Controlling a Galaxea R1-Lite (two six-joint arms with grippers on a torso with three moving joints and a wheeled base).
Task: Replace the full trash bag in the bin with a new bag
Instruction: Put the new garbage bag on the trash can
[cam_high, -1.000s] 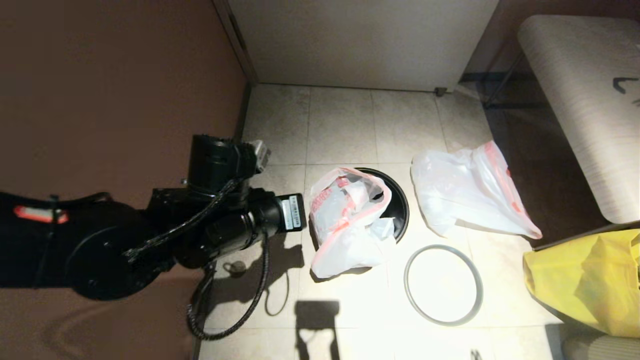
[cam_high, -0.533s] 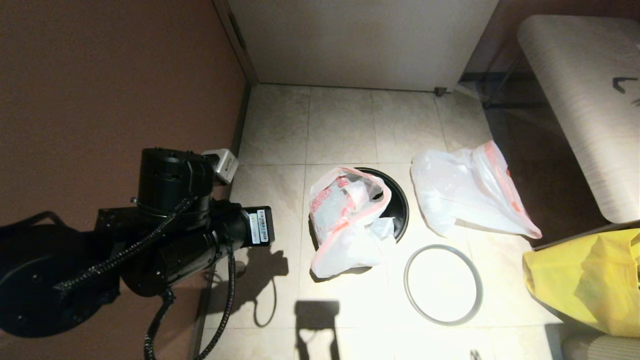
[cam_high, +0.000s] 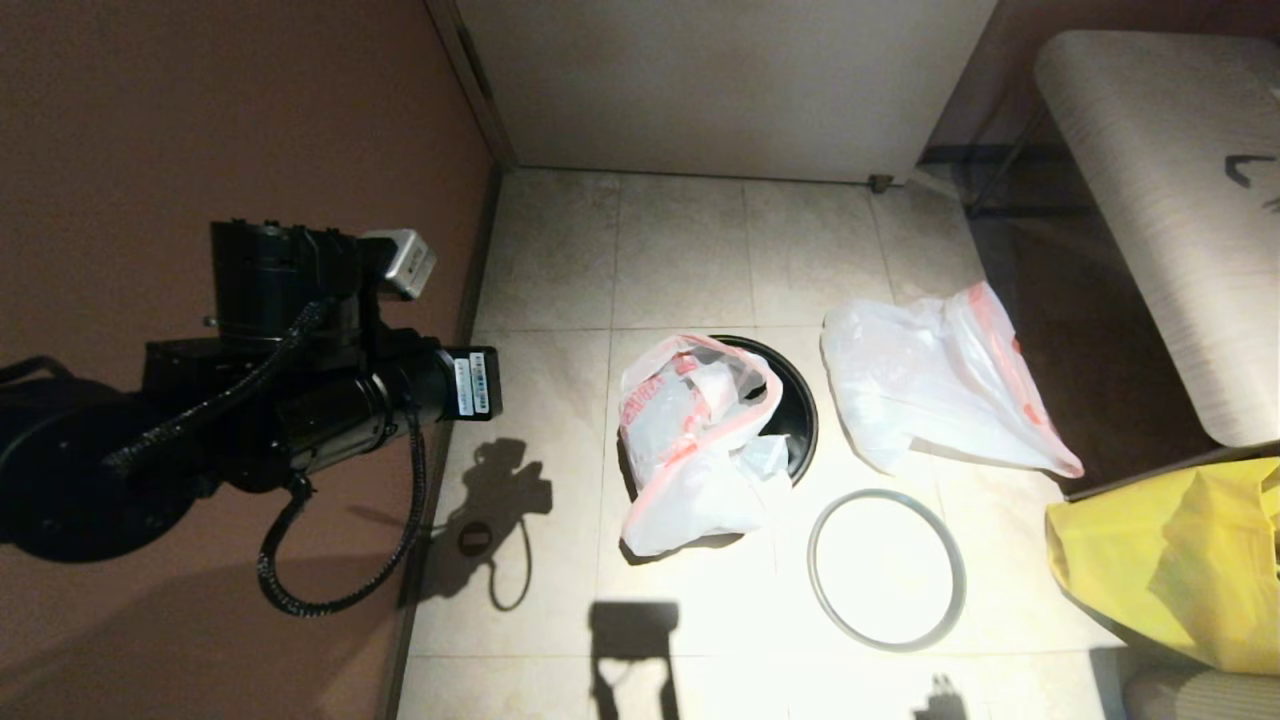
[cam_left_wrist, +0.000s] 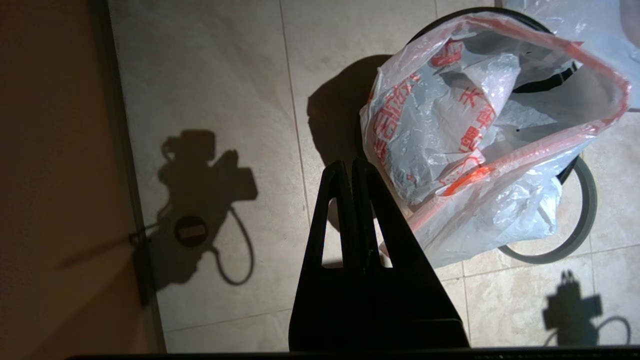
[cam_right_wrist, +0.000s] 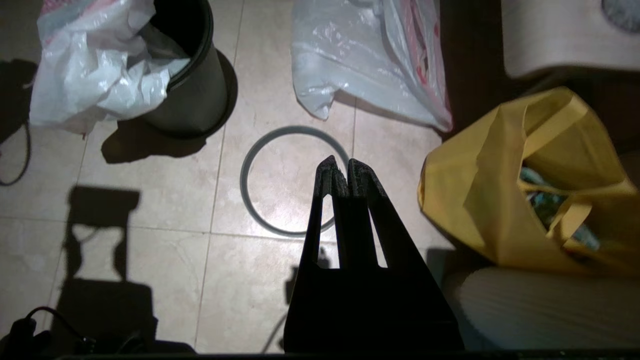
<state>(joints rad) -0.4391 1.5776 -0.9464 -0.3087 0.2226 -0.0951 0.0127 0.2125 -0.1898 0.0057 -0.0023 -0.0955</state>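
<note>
The full trash bag (cam_high: 690, 450), lumpy white film with a red-pink mouth band, hangs out of the black bin (cam_high: 805, 420) over its left side, clear of the floor. The bin's grey hoop (cam_high: 812, 565) lies flat on the tiles in front of the bin. The new bag (cam_high: 930, 390), smooth and flat, lies right of the bin. My left arm (cam_high: 300, 420) is raised by the brown wall, left of the bag. My left gripper (cam_left_wrist: 350, 162) is shut and empty, well left of the bag (cam_left_wrist: 450, 125). My right gripper (cam_right_wrist: 339, 162) is shut and empty in front of the hoop (cam_right_wrist: 243, 180).
A big yellow bag (cam_high: 1170, 560) stands at the right, beside a pale padded bench (cam_high: 1160, 200). The brown wall (cam_high: 200, 150) bounds the left side and a white panel (cam_high: 720, 80) closes the back. Bare tiles lie between the wall and the bin.
My left arm has pulled back to the left, away from the full trash bag and toward the wall. A small gripper shadow has grown larger at the floor's front edge. The bags, bin and hoop have not moved.
</note>
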